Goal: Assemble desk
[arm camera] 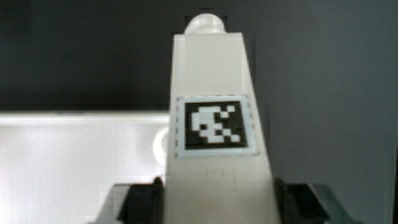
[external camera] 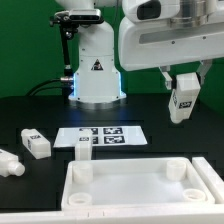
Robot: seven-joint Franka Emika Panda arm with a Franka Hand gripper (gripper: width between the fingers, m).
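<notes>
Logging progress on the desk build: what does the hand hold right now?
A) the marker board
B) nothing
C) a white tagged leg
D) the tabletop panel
C: the hand is closed on a white tagged leg, held up in the air, and the wrist view shows a finger on either side of it.

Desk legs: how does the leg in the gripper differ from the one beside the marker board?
The held leg hangs above the table in the gripper; the lying leg rests on it, untouched. The held leg is roughly upright; the lying leg is on its side. Both are white, tagged blocks.
</notes>
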